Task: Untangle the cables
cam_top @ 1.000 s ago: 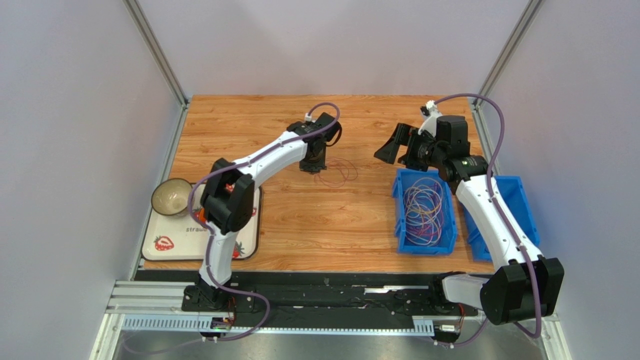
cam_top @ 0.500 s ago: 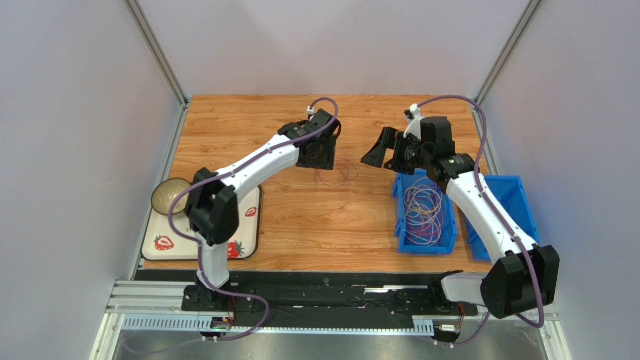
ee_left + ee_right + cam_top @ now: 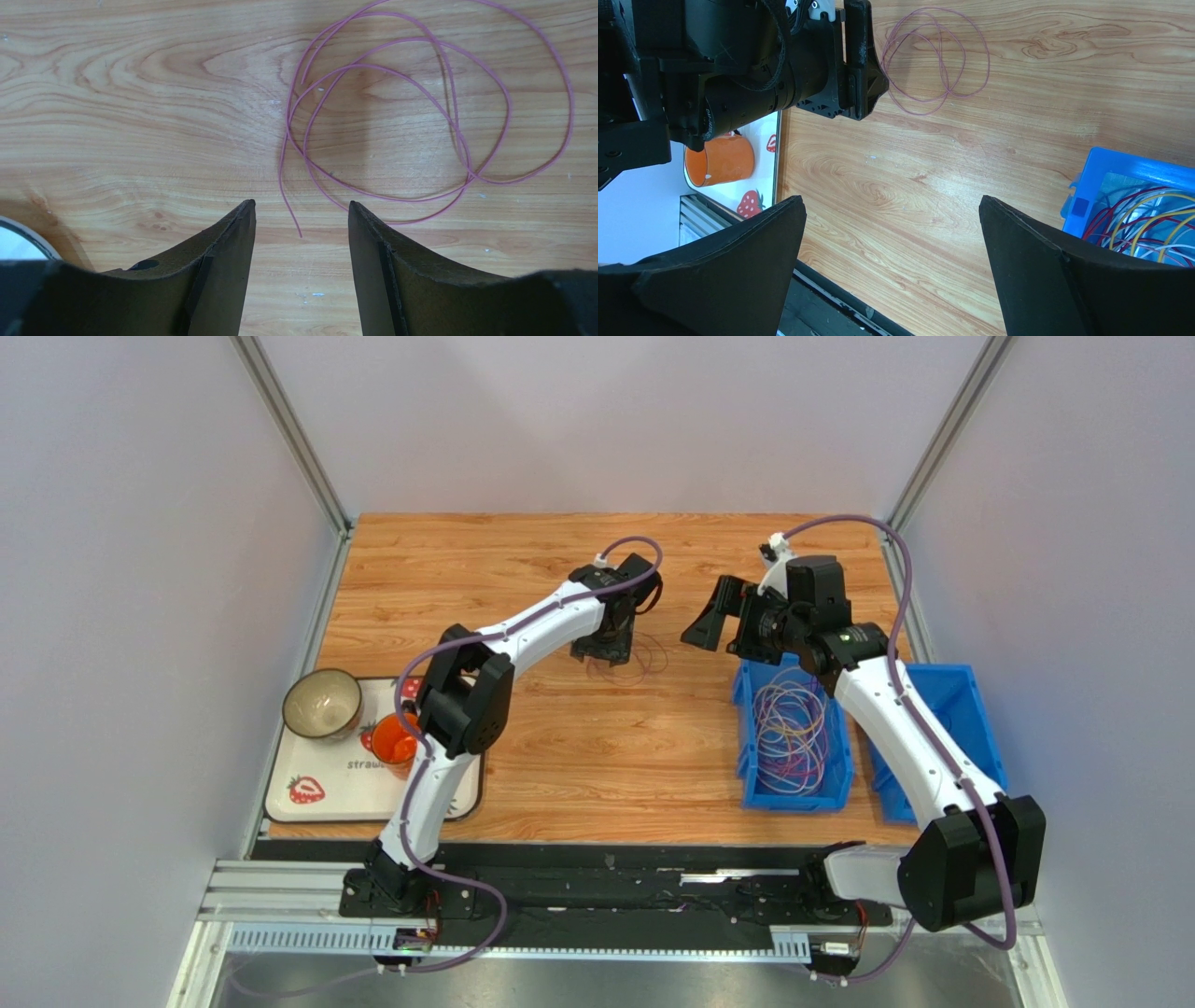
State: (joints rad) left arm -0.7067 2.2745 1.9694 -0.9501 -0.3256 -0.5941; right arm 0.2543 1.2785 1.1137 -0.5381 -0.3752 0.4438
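The light wooden table (image 3: pixel 561 756) carries a blue plastic bin (image 3: pixel 793 798) on its right half, and the places below are told from this bin. A second blue plastic bin (image 3: pixel 982 728) stands just beside it on the right. Far to its left, at the table's edge, lies a white tray printed with strawberries (image 3: pixel 316 784), bearing a beige bowl (image 3: pixel 320 703) and an orange cup (image 3: pixel 393 742).

Inside the bin is a tangled bundle of thin cables in red, purple, white and yellow (image 3: pixel 790 728). One thin purple cable loop (image 3: pixel 281 171) lies loose on the wood to the bin's upper left.

The right gripper (image 3: pixel 892 203) hangs just beyond the bin's far left corner, jaws spread wide and holding nothing. The left gripper (image 3: pixel 300 206) sits further left at the loose loop, its jaws moderately apart and empty; the wire's free end lies on the wood below the gap.
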